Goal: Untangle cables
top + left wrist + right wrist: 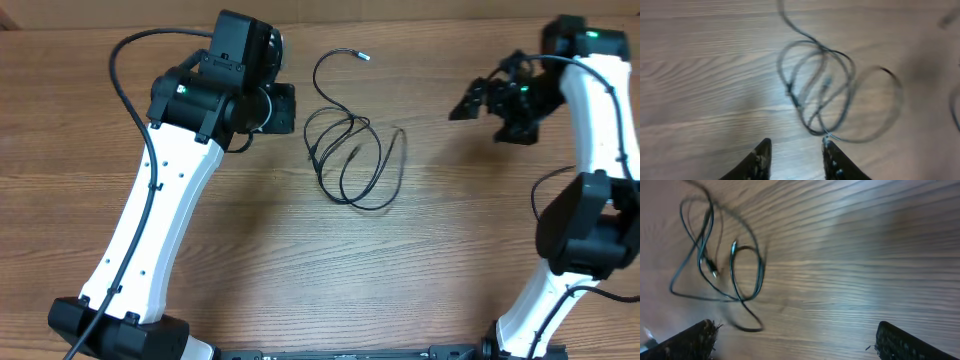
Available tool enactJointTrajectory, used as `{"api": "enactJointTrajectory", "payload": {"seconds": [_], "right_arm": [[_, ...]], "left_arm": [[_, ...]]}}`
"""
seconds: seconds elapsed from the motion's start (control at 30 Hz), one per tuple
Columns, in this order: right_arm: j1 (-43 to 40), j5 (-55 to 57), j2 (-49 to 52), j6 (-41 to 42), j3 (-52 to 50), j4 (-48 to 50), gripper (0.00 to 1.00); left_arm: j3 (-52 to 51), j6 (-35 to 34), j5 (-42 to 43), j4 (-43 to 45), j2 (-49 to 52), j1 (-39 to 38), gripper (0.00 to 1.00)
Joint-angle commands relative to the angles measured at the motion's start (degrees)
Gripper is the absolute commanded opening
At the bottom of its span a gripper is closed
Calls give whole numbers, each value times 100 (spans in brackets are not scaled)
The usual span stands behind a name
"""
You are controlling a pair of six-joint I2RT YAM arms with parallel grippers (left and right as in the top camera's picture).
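- Overhead: the cables lie as one loose tangle of thin black loops on the wooden table, near its middle and towards the far edge.
- One strand runs from the tangle towards 12 o'clock and ends in a light-tipped plug end.
- The left pincer sits just beside the tangle. The loops lie at its 3 o'clock and are apart from it. From above its wrist housing hides the fingers, so this view does not show how the jaws stand.
- The right pincer is well apart from the cables, which lie at its 8 o'clock. Its fingers look spread, with nothing between them.
- Left wrist: the left pincer is released, its two dark fingers parted over bare wood.
- The cables spread out from 12 to 1 o'clock of the fingertips. The lowest bend of the loops comes right up to the tip of the right-hand finger. Blur hides whether they touch.
- Right wrist: the right pincer is released and very wide, one finger in each lower corner of the view and nothing gripped.
- The cables lie at 10 o'clock, their nearest loop close beside the left-hand finger. The wood between the fingers carries only the lowest bend of the cables.
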Motion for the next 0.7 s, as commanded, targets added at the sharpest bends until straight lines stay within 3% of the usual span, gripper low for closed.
{"api": "enactJointTrajectory", "payload": {"seconds": [0.0,0.13,0.33,0.47,0.5,0.6,0.67], "right_arm": [[466,111,-111,-44,-199,98,100],[953,402,-109,-37,-494,264,100],[1445,1047,-98,319,-1058,452,100],[1521,1121,-98,557,-1478,654,98],[1521,1121,-98,612,-1572,699,92],[1521,1102,-98,610,-1832,852,56],[1521,1104,-98,608,-1897,916,37]], "left_arm": [[83,-881,-658,26,166,2,41],[83,-894,-197,31,457,-2,41],[83,229,1764,157,1082,-44,40],[83,481,1932,223,1471,-146,41],[83,540,1930,260,1569,-186,41],[83,581,1926,457,1853,-319,42],[83,579,1849,579,2015,-398,43]]}}
